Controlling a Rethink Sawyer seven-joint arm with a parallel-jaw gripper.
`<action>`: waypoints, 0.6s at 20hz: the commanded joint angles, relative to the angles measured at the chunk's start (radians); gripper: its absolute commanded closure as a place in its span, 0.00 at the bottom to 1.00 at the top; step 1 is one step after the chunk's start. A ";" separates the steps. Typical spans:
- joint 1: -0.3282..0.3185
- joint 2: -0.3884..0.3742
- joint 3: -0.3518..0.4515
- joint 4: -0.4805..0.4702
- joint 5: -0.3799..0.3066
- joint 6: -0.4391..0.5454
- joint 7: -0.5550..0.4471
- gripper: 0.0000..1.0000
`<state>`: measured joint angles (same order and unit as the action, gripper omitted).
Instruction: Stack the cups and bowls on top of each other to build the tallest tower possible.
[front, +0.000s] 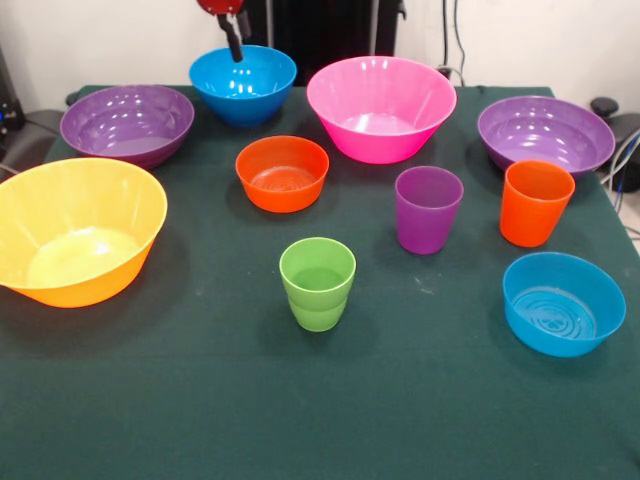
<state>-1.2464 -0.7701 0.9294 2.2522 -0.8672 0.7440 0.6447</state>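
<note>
Near the table's (200, 420) middle, green cup (317, 283): light, stiff, slippery (grip rim wall). Gripper (234, 42) jaws: cannot tell.

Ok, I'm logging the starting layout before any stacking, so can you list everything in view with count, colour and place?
green cup: 1, green, upright, centre front
purple cup: 1, purple, upright, right of centre
orange cup: 1, orange, upright, right of the purple cup
yellow bowl: 1, yellow-orange, left edge
pink bowl: 1, pink, back centre
purple bowls: 2, purple, back left and back right
blue bowl: 1, blue, back, left of the pink bowl
orange bowl: 1, orange, centre
shallow blue bowl: 1, blue, front right
table: 1, dark green cloth
gripper: 1, red and black, above the blue bowl
</note>
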 joint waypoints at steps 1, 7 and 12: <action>0.041 -0.004 0.007 -0.066 -0.097 0.035 -0.138 0.00; 0.022 0.089 -0.070 -0.100 -0.182 0.064 -0.177 0.00; 0.031 0.147 -0.109 -0.133 -0.249 0.039 -0.155 0.00</action>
<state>-1.2474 -0.7219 0.8937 2.2021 -0.9883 0.7442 0.6447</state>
